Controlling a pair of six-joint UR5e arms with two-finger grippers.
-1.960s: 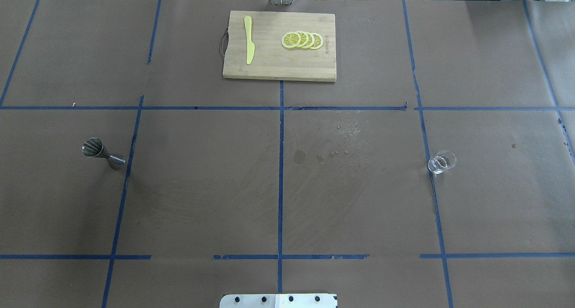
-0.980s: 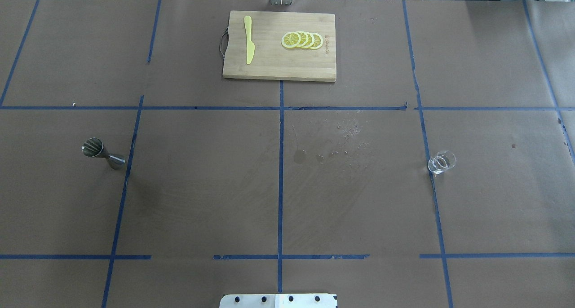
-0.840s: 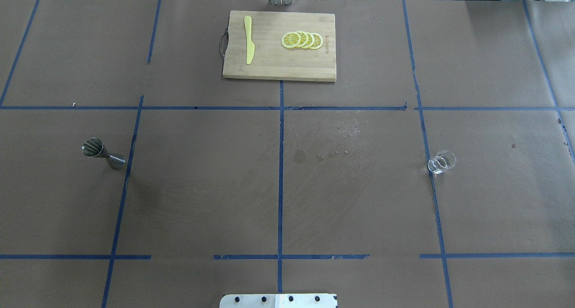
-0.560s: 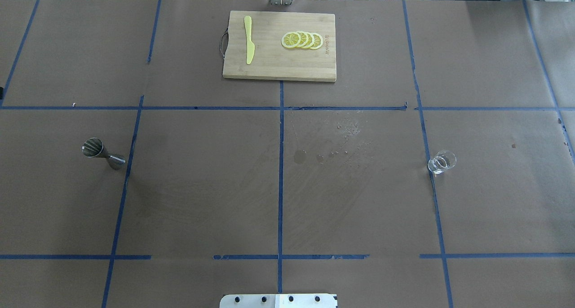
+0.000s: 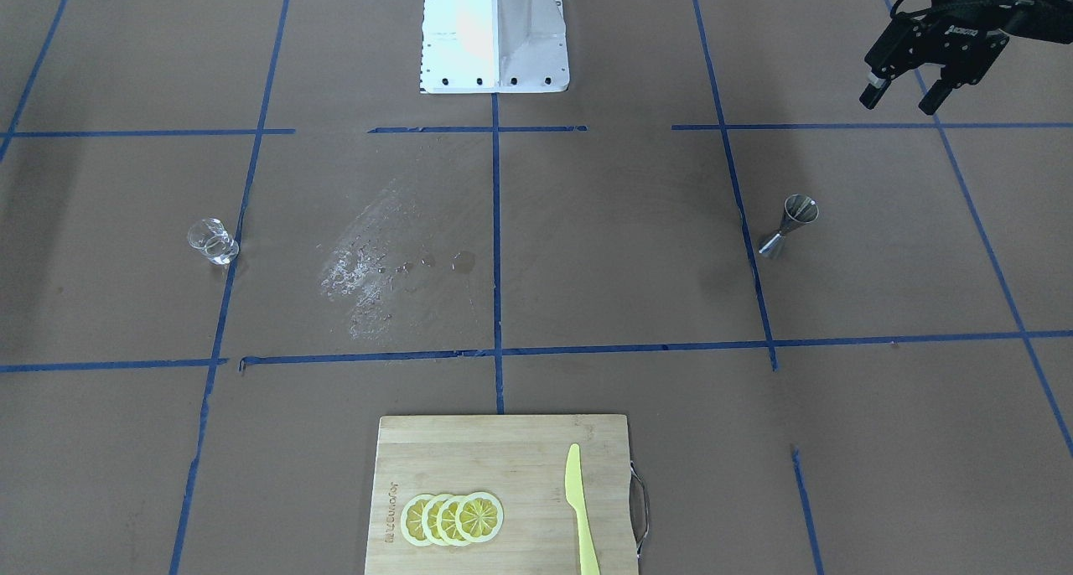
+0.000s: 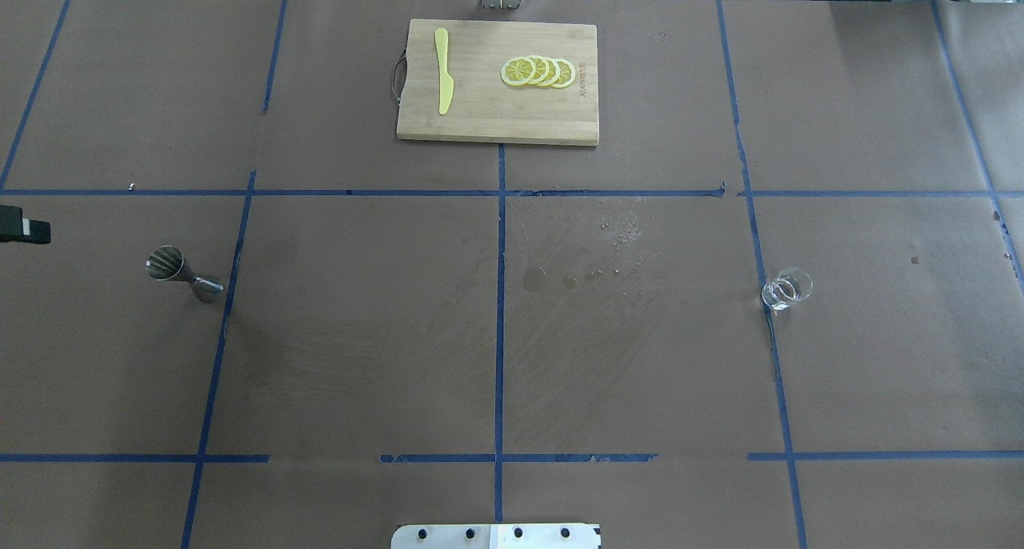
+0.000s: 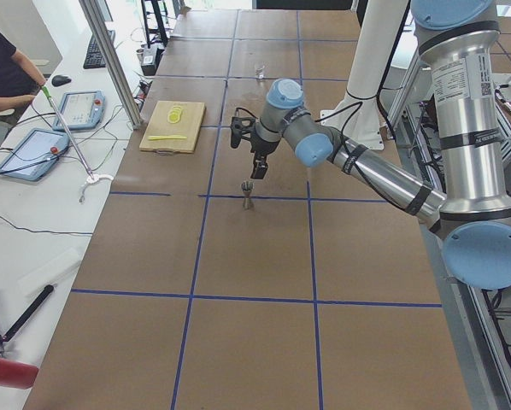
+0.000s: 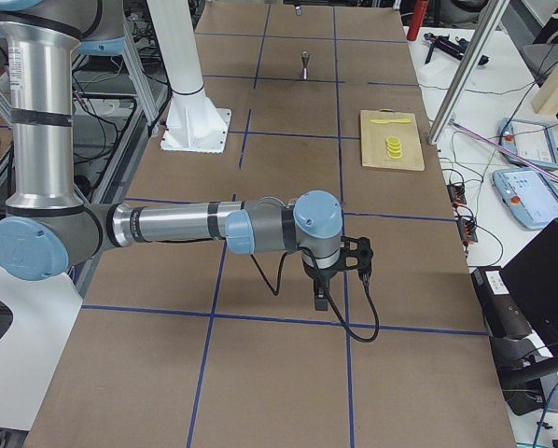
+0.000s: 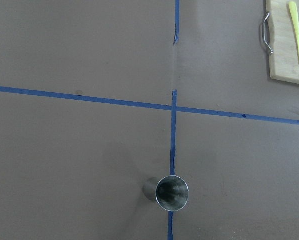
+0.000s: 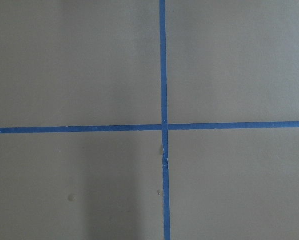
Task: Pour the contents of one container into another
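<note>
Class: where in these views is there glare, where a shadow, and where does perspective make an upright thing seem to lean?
Exterior front-facing: glare bleaches the white robot base, and the wet patch glints. Left wrist-mounted: the small shiny steel jigger casts a soft shadow toward the view's left. Overhead exterior: that jigger seems to lean, top toward the view's left edge, though exterior left shows it upright.

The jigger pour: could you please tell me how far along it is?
Nothing is done yet: the steel jigger stands upright on the table, ungripped, far from the glass cup. In hand: the left gripper hovers open near the jigger. Left: grasp, carry over, pour.
</note>
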